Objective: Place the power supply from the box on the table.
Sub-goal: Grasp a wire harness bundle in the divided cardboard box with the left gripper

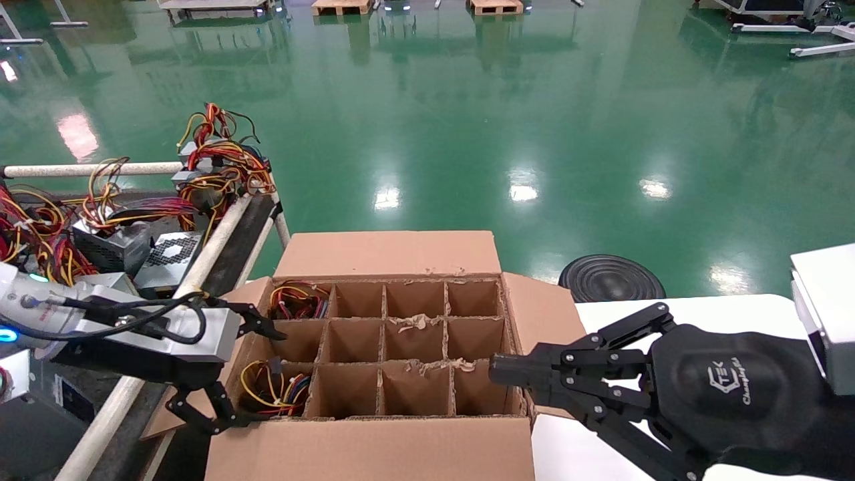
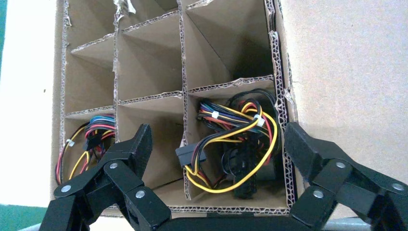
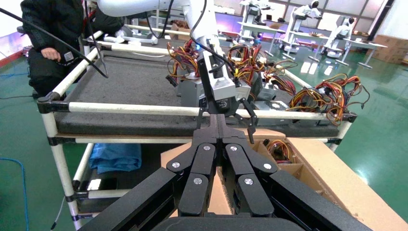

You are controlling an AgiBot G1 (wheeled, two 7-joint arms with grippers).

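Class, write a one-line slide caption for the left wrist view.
Open left gripper poised above the power supply in a corner cell of the box.

Left gripper (image 1: 250, 371): silver-grey boxy wrist housing, black looping cables, blue indicator light, black linkage fingers (image 2: 132, 154) with silver rivets. Right gripper (image 1: 497, 371): matte black domed shell carrying white logo lettering, black linkage fingers (image 3: 217, 130), white forearm block behind.

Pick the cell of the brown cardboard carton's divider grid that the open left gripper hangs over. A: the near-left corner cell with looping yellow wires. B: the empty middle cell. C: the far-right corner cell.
A: the left gripper straddles, fingers spread, the yellow wire bundle in the brown cardboard carton's near-left corner cell.
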